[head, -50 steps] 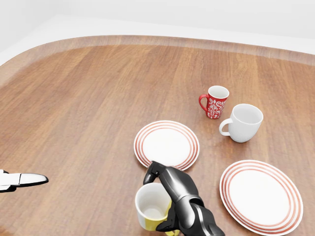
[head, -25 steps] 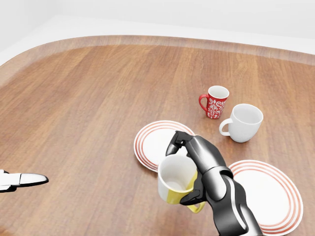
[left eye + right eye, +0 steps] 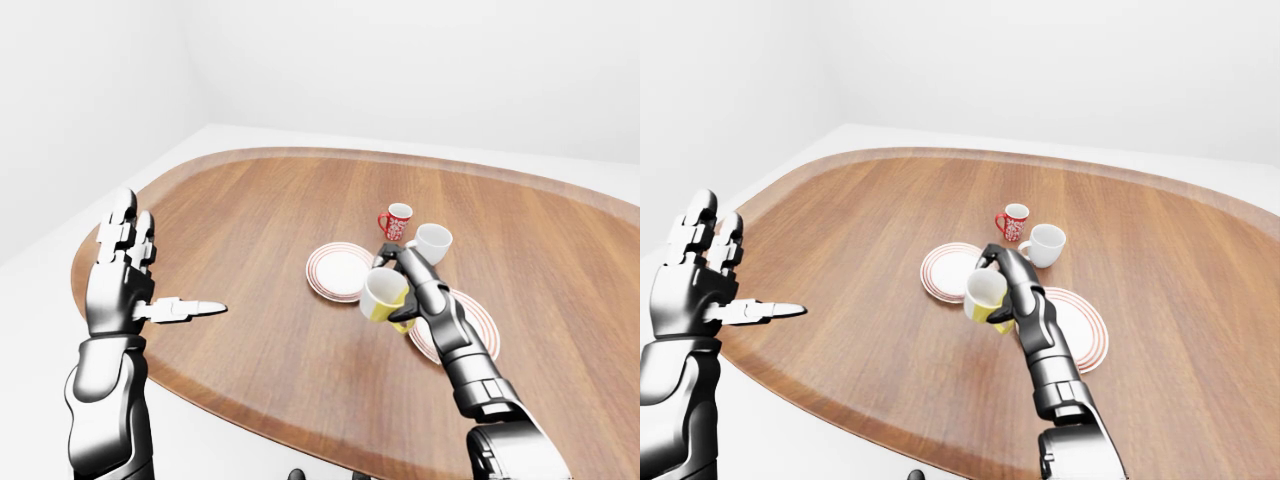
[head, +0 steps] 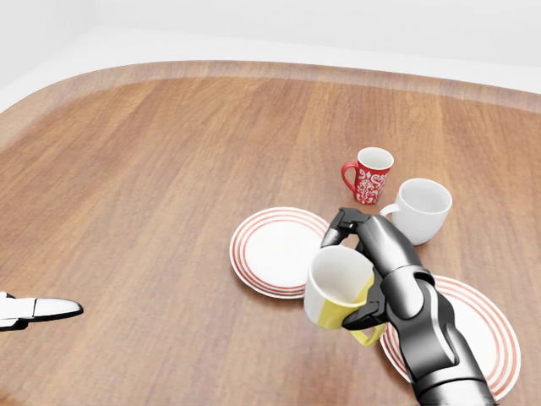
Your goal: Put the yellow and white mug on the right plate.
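Observation:
My right hand (image 4: 359, 275) is shut on the yellow and white mug (image 4: 336, 288), holding it in the air with its mouth tilted toward the view's left. In the head view the mug hangs between the two red-rimmed plates, over the right edge of the left plate (image 4: 275, 249) and at the left edge of the right plate (image 4: 486, 334). My forearm hides part of the right plate. My left hand (image 3: 130, 275) is raised open at the far left of the left-eye view, off the table's edge.
A red patterned mug (image 4: 369, 175) and a plain white mug (image 4: 420, 210) stand upright just above the plates in the head view. The wooden table (image 4: 152, 186) curves away at the top and left.
My right hand has carried the mug up and to the right, from near the bottom edge, past the left plate, toward the right plate. The left hand has not moved.

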Controlling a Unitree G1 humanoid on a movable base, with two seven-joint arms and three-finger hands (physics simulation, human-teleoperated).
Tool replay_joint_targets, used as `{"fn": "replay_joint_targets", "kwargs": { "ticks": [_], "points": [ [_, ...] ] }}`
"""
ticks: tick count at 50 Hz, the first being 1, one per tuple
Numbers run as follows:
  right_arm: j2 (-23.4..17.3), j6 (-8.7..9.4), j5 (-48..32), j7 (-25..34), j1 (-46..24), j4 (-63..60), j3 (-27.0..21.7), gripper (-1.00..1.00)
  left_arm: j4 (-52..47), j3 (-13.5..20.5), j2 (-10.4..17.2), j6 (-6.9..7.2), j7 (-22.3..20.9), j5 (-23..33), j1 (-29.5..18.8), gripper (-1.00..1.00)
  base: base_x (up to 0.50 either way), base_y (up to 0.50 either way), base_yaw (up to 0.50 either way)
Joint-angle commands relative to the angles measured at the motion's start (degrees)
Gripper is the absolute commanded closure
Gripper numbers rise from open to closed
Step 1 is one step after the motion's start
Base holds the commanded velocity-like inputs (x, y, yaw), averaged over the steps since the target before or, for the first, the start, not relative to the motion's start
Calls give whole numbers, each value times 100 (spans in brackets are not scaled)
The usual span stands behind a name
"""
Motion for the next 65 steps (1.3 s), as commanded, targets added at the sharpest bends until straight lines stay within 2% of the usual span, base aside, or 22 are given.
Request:
{"fn": "replay_joint_targets", "kwargs": {
  "ticks": [1, 9, 29, 41, 61, 62, 63, 65],
  "points": [
    [-345, -410, 265, -483, -533, 1193, -166, 100, -2, -5, -4, 0, -2, 11, 3, -100, 0, 0, 0],
    [-632, -732, 444, -747, -875, 1993, -247, 100, -11, -25, -15, 0, -6, 27, 13, -100, 0, 0, 0],
    [-1318, -733, 863, -958, -1455, 3122, -453, 100, 28, -55, -30, 0, -7, 71, 12, -100, 0, 0, 0],
    [-1549, -733, 957, -1219, -1573, 3691, -497, 100, 16, -60, -31, 0, -12, 84, 11, -100, 0, 0, 0],
    [-1625, -733, 902, -1713, -1581, 4270, -517, 100, 22, -80, -47, 0, -24, 113, 26, -100, 0, 0, 0],
    [-1623, -733, 878, -1777, -1586, 4282, -510, 100, 19, -82, -46, 0, -20, 114, 22, -100, 0, 0, 0],
    [-1649, -733, 642, -2115, -1583, 4300, -375, 100, 22, -89, -49, 0, -22, 120, 27, -100, 0, 0, 0],
    [-1615, -733, 710, -1999, -1579, 4318, -477, 100, 24, -97, -54, 0, -22, 125, 29, -100, 0, 0, 0]
  ]
}}
